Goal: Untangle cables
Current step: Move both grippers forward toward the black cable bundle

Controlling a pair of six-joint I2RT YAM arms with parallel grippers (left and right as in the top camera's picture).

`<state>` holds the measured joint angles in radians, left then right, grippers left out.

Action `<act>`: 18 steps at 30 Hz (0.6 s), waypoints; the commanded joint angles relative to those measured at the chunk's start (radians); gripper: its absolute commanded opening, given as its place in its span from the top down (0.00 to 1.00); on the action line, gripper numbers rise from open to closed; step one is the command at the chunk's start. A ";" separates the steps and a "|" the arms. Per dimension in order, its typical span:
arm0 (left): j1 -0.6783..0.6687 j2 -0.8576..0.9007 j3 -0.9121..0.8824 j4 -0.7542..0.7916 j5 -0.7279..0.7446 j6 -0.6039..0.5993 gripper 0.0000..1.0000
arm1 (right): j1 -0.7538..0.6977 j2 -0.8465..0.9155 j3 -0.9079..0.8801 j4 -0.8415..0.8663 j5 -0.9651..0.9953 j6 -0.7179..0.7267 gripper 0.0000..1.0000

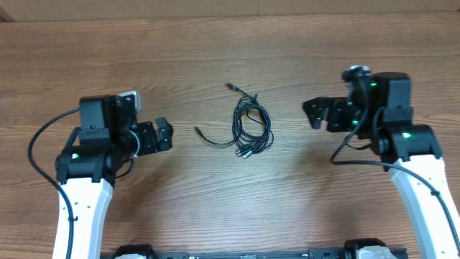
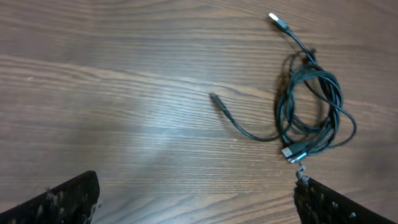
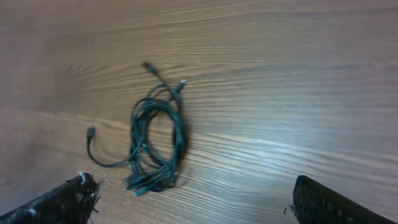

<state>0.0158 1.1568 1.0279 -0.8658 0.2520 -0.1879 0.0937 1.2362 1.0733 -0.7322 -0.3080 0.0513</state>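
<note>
The cables (image 1: 250,126) lie as one tangled coil of thin black cords in the middle of the wooden table. One silver-tipped plug (image 1: 230,85) points to the far side, one loose end (image 1: 198,130) trails left, and several plugs bunch at the coil's near edge. The coil also shows in the left wrist view (image 2: 311,112) and the right wrist view (image 3: 155,140). My left gripper (image 1: 165,134) is open and empty, left of the coil. My right gripper (image 1: 315,115) is open and empty, right of the coil. Neither touches the cables.
The wooden table (image 1: 230,43) fills the view. The white arms with their thicker black cables stand at the near left (image 1: 83,208) and near right (image 1: 424,194). A dark bar (image 1: 244,253) runs along the near edge.
</note>
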 commanded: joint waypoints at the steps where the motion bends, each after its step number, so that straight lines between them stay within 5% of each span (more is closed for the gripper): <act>1: -0.066 0.009 0.037 0.016 -0.014 0.034 0.01 | 0.092 0.018 0.026 0.030 0.082 -0.008 0.01; 9: -0.211 0.068 0.036 0.016 -0.106 0.039 0.00 | 0.281 0.184 0.026 0.116 0.118 -0.060 0.01; 18: -0.262 0.178 0.036 0.030 -0.096 0.052 0.01 | 0.304 0.399 0.026 0.187 0.117 -0.056 0.18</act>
<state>-0.2298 1.3048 1.0370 -0.8425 0.1604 -0.1543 0.3950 1.5917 1.0748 -0.5659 -0.2016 0.0002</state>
